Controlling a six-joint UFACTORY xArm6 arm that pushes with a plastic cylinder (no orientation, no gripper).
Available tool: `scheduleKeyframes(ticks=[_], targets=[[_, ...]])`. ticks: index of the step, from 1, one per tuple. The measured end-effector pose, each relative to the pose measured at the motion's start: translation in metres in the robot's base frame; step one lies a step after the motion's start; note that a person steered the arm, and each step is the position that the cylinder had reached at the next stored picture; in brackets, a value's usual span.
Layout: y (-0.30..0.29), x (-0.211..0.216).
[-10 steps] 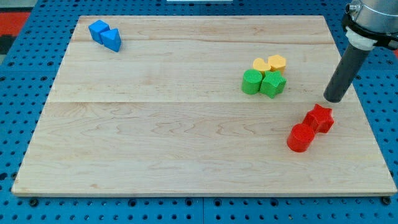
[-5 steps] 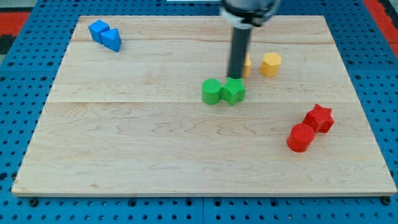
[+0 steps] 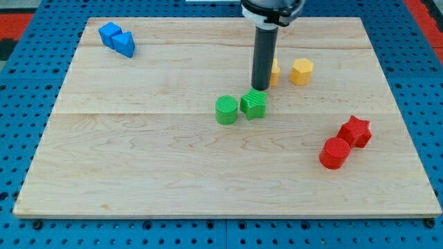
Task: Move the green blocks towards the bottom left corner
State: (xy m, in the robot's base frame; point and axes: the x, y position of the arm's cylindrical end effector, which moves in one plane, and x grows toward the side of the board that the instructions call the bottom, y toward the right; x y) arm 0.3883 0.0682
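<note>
A green cylinder (image 3: pixel 226 110) and a green star block (image 3: pixel 254 104) sit side by side near the board's middle, a little right of centre. My tip (image 3: pixel 259 88) stands just above the green star block, at its upper right edge, touching or nearly touching it. The dark rod rises from there to the view's top.
Two yellow blocks lie right of the rod: one (image 3: pixel 274 72) partly hidden behind it, one hexagonal (image 3: pixel 301 71). A red star (image 3: pixel 356 131) and red cylinder (image 3: pixel 335 153) sit at lower right. Two blue blocks (image 3: pixel 116 39) sit at top left. The wooden board (image 3: pixel 138 173) lies on blue pegboard.
My tip swept from the far right to behind the green blocks. Both green blocks slid left and down, away from the yellow ones; the cylinder moved further left and down in the last half second.
</note>
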Motion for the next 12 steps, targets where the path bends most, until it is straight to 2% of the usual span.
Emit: scheduleKeyframes(ticks=[2, 3, 5, 6, 7, 8, 10, 11, 12], targets=[[-0.008, 0.001], [0.003, 0.025], [-0.064, 0.025], [-0.069, 0.028], [-0.108, 0.083], [-0.148, 0.091], [-0.085, 0.092], [-0.065, 0.123], [-0.090, 0.139]])
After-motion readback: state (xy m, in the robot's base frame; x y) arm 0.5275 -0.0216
